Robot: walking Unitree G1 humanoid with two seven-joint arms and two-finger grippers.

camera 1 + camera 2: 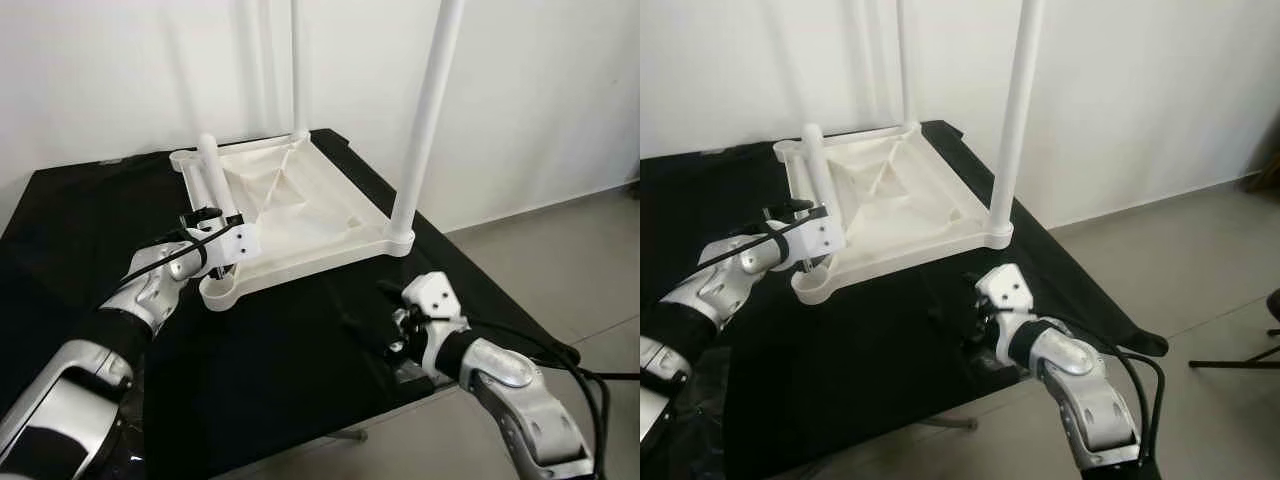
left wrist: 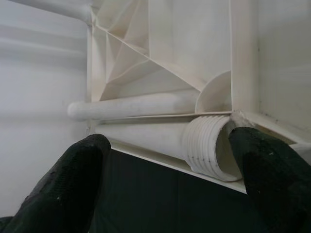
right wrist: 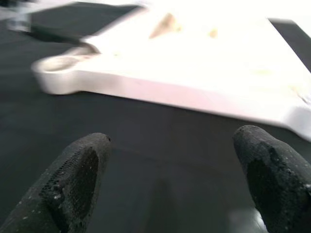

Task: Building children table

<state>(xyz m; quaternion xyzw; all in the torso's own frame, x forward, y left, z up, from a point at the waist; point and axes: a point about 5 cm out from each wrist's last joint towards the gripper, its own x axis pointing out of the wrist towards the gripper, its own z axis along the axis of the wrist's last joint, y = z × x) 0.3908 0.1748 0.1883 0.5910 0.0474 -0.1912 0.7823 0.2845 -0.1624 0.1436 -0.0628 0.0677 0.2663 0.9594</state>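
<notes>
- Your right gripper point(image 1: 372, 322) sits nearest, low over the black cloth point(image 1: 280, 360), fingers spread wide with nothing between them.
- Your left gripper point(image 1: 212, 262) is at the tabletop's near-left corner socket point(image 1: 221, 290), fingers wide either side of a loose white leg point(image 1: 218, 190) with a threaded end point(image 2: 209, 148); you cannot tell if they touch it.
- You have one white tabletop point(image 1: 300, 205) lying upside down on the cloth-covered table.
- You can count two legs point(image 1: 428, 110) standing upright in corner sockets, plus two loose ones: four.
- Beyond are a white wall point(image 1: 540, 80) and grey floor point(image 1: 560, 270).
</notes>
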